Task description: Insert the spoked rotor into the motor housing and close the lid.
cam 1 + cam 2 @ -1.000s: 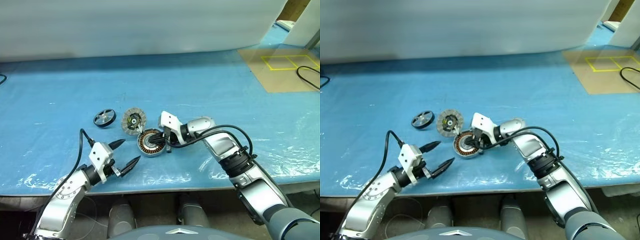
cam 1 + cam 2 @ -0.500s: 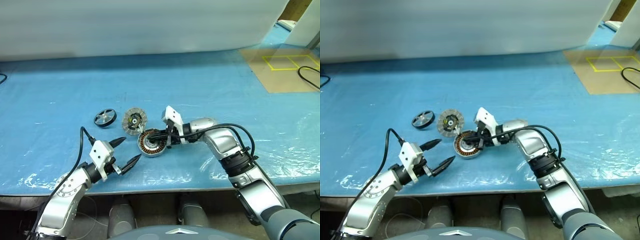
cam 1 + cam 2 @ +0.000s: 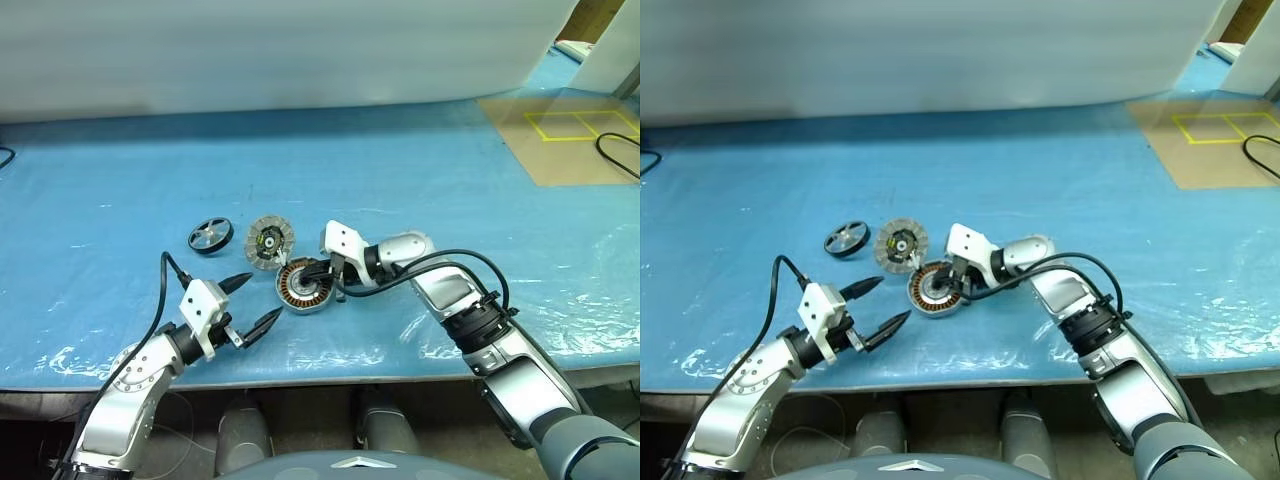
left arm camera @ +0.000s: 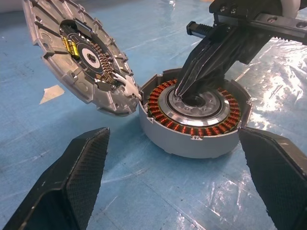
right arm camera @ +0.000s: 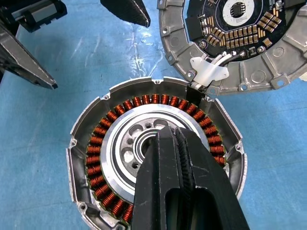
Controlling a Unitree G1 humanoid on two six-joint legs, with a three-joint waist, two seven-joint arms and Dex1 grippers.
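Since a second ago the right pincer [image 3: 318, 271] has rolled a little at the wrist but has kept its place over the motor housing [image 3: 303, 286], a round, shallow silver case with a ring of copper-coloured windings and a metal hub; nothing on the worktop has shifted. Its two black fingers are pressed together, holding nothing, with their tips down at the housing's central hub. The left pincer [image 3: 251, 305] hovers just in front of the housing, toward the worktop's near edge, its fingers spread wide and empty. The lid [image 3: 269, 241], a silver-grey disc with a finely ribbed rim, leans tilted against the housing's far rim, black-and-yellow face showing. The spoked rotor [image 3: 209, 237], a small dark ring-shaped wheel with thin spokes, lies beyond the lid from the housing, to the left, on the blue plastic-covered worktop [image 3: 420, 180].
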